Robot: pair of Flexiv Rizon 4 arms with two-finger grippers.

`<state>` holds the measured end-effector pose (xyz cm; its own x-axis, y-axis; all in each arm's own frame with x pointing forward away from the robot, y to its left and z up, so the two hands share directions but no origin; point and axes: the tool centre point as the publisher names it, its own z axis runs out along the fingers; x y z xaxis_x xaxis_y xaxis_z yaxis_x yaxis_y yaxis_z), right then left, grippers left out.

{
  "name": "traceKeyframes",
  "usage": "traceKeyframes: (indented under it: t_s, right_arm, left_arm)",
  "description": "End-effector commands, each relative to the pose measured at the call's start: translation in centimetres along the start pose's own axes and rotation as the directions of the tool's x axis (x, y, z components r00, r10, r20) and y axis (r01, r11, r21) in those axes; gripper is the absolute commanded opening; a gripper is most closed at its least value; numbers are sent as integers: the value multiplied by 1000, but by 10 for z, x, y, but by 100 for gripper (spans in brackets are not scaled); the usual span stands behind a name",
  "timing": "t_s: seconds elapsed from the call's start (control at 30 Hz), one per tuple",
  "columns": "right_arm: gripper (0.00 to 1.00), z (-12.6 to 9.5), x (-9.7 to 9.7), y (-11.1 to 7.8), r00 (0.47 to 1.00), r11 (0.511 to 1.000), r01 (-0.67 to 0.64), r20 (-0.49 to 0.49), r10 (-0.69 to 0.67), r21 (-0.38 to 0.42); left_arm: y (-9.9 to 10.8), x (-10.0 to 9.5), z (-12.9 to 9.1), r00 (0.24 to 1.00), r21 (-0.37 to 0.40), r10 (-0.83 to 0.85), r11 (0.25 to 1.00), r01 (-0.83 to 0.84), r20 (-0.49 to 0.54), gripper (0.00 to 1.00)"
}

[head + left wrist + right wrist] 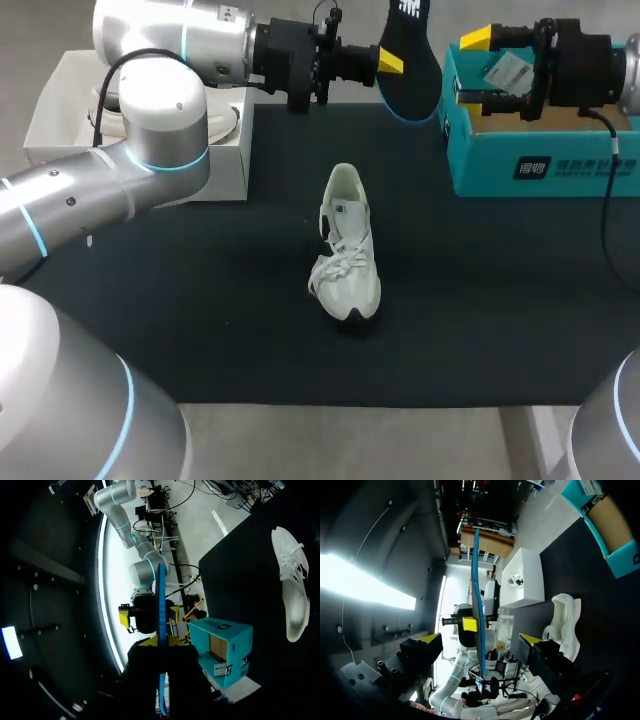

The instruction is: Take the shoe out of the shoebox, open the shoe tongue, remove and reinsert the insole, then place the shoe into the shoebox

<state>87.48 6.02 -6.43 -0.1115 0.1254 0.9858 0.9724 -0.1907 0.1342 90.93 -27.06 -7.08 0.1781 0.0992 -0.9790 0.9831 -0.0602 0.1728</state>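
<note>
Head view showed my left end effector (392,62) closed on the insole (410,72), which it held up in the air at the far side of the table (200,300), between the two arms. In the left wrist view the insole stood edge-on, pinched from both sides by the yellow tips. My right end effector (470,68) was wide open and empty. It was over the left end of the teal shoebox (545,170), facing the insole but apart from it.

The shoe (347,250) stood on its sole near the middle of the table, with the heel at the far end and the toe at the near end.

I judged the insole to be very light, thin and bendable, so it could sag or twist if gripped only at one end. A firm pinch on the flat faces near the heel seemed best to me. The shoe looked light, with a soft upper and a stiffer sole, and I would take hold of it at the heel collar.
</note>
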Motion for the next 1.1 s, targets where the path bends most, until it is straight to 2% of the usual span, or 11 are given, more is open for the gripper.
traceKeyframes:
  t_s: [0.03,0.23,0.3,0.33,0.37,0.5,0.97,1.1]
  right_arm:
    - [100,9,2,0,1000,1000,12,19,-13,12]
    - [98,21,2,4,1000,999,24,18,-25,48]
    - [80,24,2,5,1000,998,27,13,-27,55]
    - [61,25,2,5,1000,998,28,10,-28,61]
    - [50,27,2,4,1000,997,27,7,-27,70]
    - [33,35,1,1,1000,994,22,6,-23,110]
    - [28,41,0,-6,1000,990,14,11,-16,138]
    - [23,42,0,-7,1000,990,13,6,-14,143]
  left_arm:
    - [-16,6,2,999,-87,-19,996,22,43,0]
    - [-22,5,7,998,-48,-28,998,31,50,0]
    - [-22,4,8,998,-45,-26,999,28,51,0]
    - [-22,4,9,998,-44,-26,999,28,51,0]
    - [-22,4,9,998,-40,-21,999,23,51,0]
    - [-21,2,13,998,-33,-18,999,20,58,0]
    - [-15,1,17,998,-55,-5,998,9,65,0]
    - [-13,3,15,998,-56,-10,998,14,61,0]
